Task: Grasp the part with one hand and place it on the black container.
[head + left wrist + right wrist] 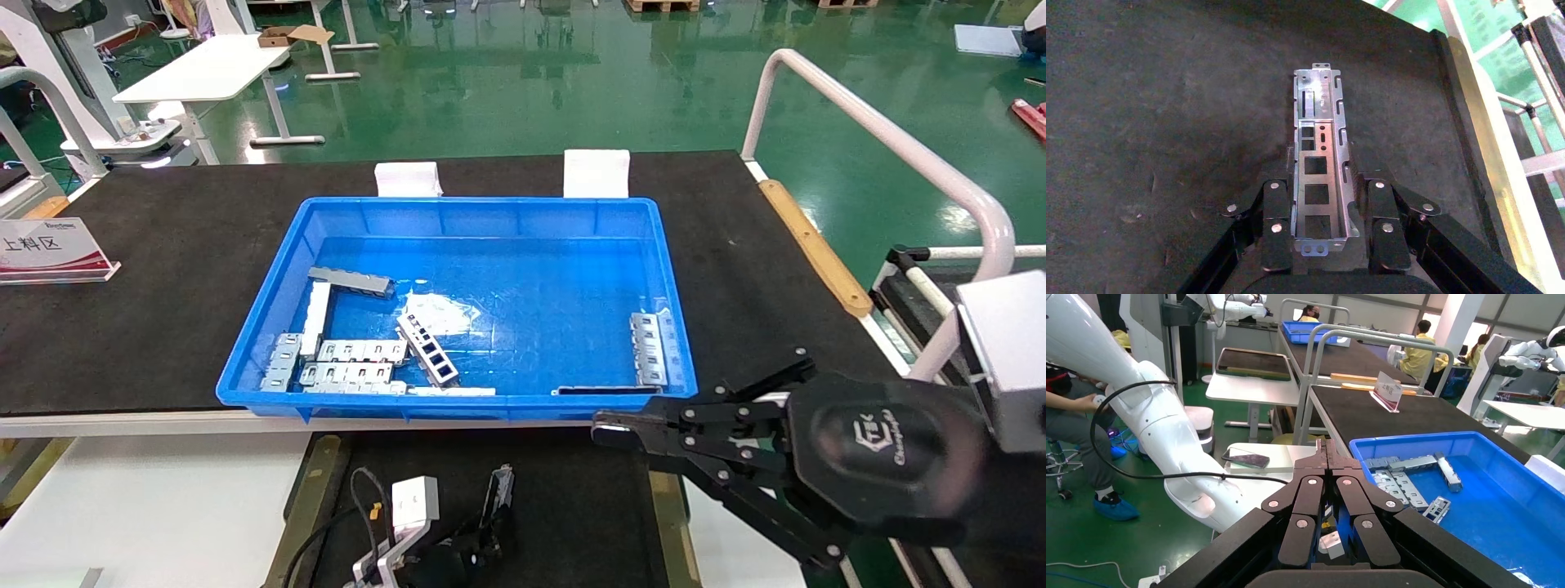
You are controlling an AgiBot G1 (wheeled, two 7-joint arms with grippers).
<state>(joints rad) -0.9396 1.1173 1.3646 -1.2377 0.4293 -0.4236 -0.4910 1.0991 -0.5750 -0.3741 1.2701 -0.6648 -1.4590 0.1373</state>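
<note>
Below, our left gripper has its black fingers closed against both side walls of the slim silver-grey metal channel part with rectangular cutouts, which lies flat on the matte-black container edged by an olive-bronze strip. Our right gripper hovers near the front right corner of the blue plastic bin, its fingertips pressed together on nothing. We see several more silver-grey metal parts in that bin, mostly front left.

The left pincer is cut off by the wrist picture's lower edge, hiding its body.
</note>
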